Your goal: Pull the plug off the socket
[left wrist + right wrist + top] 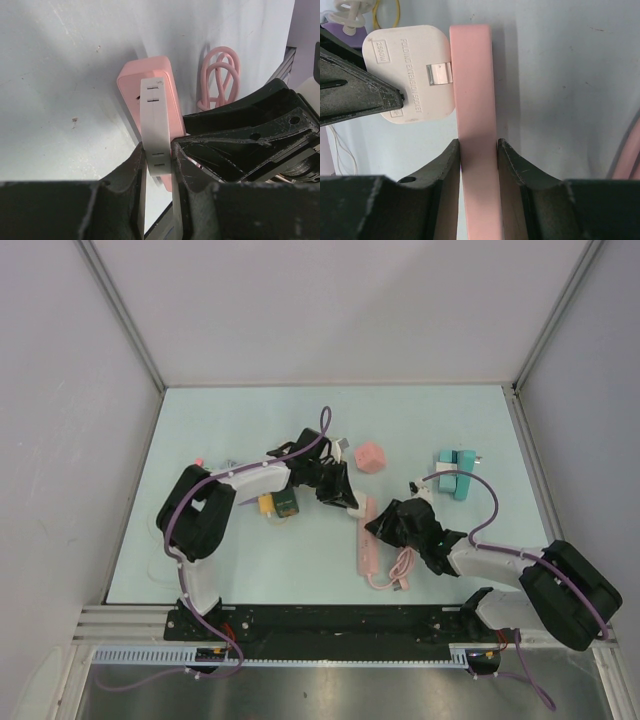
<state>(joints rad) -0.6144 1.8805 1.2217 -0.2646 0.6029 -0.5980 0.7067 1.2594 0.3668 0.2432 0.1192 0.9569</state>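
Observation:
A pink socket strip (364, 545) lies near the table's middle, its pink cord (398, 570) coiled beside it. A white plug (410, 75) is still in the strip's far end; a metal pin (440, 74) shows in the small gap between them. My left gripper (159, 162) is shut on the white plug (156, 125) from above. My right gripper (477, 150) is shut on the pink strip (475, 125), pinching its two long sides just behind the plug. In the top view both grippers (352, 502) (392, 525) meet over the strip.
A pink block (370, 457) lies behind the strip. A teal and white adapter (458, 472) sits at the right. A green and yellow object (280, 503) lies under the left arm. White cabling (350, 15) shows at the right wrist view's top left.

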